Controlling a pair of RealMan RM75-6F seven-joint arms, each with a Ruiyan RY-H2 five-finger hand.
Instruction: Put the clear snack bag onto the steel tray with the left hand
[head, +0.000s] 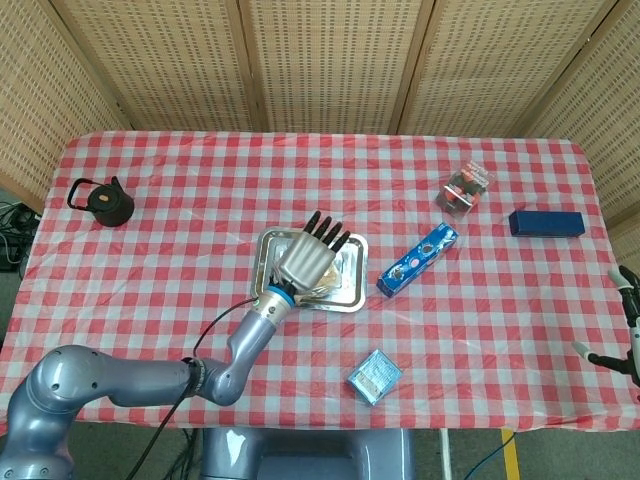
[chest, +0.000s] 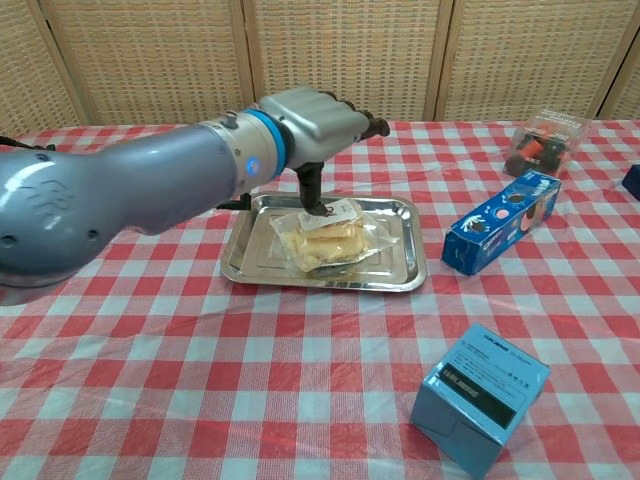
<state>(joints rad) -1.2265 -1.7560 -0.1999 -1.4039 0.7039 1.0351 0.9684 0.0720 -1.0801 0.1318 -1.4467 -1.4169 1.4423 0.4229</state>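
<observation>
The clear snack bag (chest: 325, 238), holding pale yellow pieces, lies flat in the middle of the steel tray (chest: 250, 258). My left hand (chest: 312, 118) hovers just above it with fingers stretched out and apart, and the thumb points down near the bag's back edge. In the head view this hand (head: 305, 257) covers part of the tray (head: 351, 296), and only a corner of the bag (head: 322, 287) shows. My right hand (head: 622, 332) is at the table's far right edge, fingers apart and holding nothing.
A long blue box (chest: 500, 222) lies right of the tray. A light blue box (chest: 482, 395) stands near the front edge. A clear pack of dark and red items (chest: 540, 142) and a dark blue box (head: 545, 222) sit at the back right. A black kettle (head: 103, 203) stands far left.
</observation>
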